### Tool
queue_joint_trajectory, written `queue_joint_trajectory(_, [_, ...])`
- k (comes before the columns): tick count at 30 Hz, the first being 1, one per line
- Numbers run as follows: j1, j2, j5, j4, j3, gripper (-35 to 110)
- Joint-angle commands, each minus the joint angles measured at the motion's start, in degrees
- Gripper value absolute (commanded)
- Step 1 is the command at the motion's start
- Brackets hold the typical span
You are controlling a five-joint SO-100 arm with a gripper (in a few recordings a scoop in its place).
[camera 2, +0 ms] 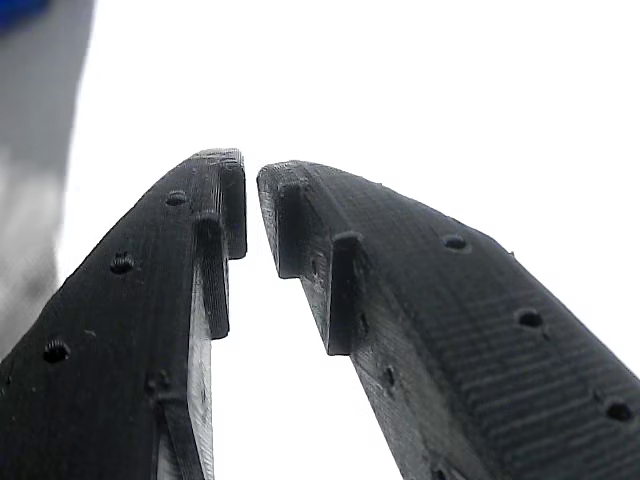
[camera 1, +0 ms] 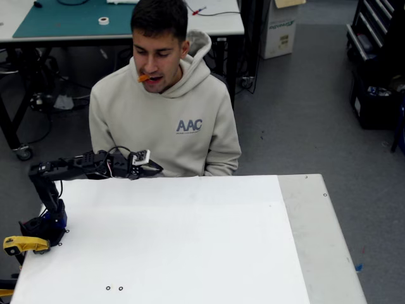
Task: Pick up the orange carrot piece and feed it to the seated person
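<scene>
Orange carrot piece (camera 1: 143,78): held between the lips of the seated person (camera 1: 166,120), clear of the arm, so the feeding looks delivered. Gripper (camera 1: 154,168): raised over the far edge of the white table (camera 1: 190,240) just in front of the person's chest; in the wrist view the tips (camera 2: 250,172) are nearly closed with a slim gap, holding nothing. Risks, judged: carrot slipping from the lips onto the hoodie or table, or the arm brushing the chest if it swings outward.

Arm stretched level, claw (camera 2: 250,175) nearly closed, gripping nothing.
</scene>
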Motion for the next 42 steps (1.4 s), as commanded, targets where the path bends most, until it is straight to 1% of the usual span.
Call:
queue_joint_trajectory(1, [-1.8, 12.5, -7.4, 0.0, 8.4, -3])
queue_joint_trajectory(5, [-4.8, 18.7, -14.1, 0.0, 18.4, -3])
queue_joint_trajectory(11, [-11.6, 28.5, -19.2, 0.1, 31.9, -3])
queue_joint_trajectory(22, [-27.9, 49.1, -20.1, 0.2, 56.9, -2])
queue_joint_trajectory(27, [-31.0, 56.9, -20.1, 0.5, 66.6, -2])
queue_joint_trajectory(33, [-32.1, 62.6, -20.1, 9.6, 68.6, -2])
queue_joint_trajectory(42, [-32.2, 72.4, -20.2, 30.2, 66.7, -2])
